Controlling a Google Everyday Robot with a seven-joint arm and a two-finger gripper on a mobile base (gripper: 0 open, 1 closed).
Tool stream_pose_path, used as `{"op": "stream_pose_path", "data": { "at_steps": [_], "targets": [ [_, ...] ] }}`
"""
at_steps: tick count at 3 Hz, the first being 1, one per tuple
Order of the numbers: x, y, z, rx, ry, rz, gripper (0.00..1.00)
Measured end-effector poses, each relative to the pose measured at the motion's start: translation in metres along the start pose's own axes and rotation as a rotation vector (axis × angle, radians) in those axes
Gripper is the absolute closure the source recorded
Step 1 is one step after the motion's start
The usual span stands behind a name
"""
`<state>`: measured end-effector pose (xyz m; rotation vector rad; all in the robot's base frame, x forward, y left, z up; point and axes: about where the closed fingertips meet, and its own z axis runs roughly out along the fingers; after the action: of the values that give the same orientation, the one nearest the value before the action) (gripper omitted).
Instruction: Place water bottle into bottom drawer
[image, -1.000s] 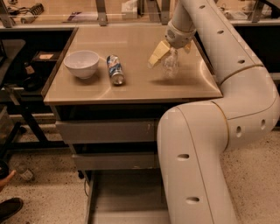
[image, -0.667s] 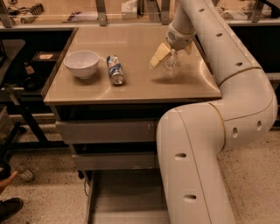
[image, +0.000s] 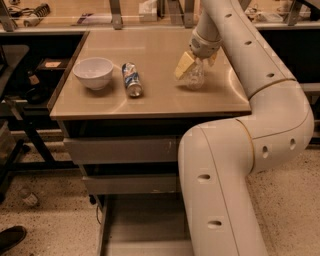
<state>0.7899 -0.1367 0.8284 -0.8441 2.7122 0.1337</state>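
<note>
Gripper (image: 196, 67) is down over the water bottle (image: 195, 80), right of the soda can (image: 132, 79); gripping or not, cannot tell. Bottom drawer (image: 142, 227) stands open below that can.

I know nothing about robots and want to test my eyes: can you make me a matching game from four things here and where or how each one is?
Things:
1 bowl
2 soda can
3 water bottle
4 bottom drawer

Places or states:
A pulled open, near the floor
B lying on its side on the table
C right under the gripper, on the right part of the tabletop
D open side up, on the left part of the tabletop

Pairs: 1-D, 2-B, 3-C, 4-A
</note>
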Motion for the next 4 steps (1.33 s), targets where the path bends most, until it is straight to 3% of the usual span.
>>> {"op": "stream_pose_path", "data": {
  "at_steps": [3, 4],
  "targets": [
    [-0.0052, -0.0012, 0.0049, 0.004, -0.015, -0.001, 0.88],
    [-0.0078, -0.0034, 0.0061, 0.010, -0.026, 0.001, 1.00]
  ]
}}
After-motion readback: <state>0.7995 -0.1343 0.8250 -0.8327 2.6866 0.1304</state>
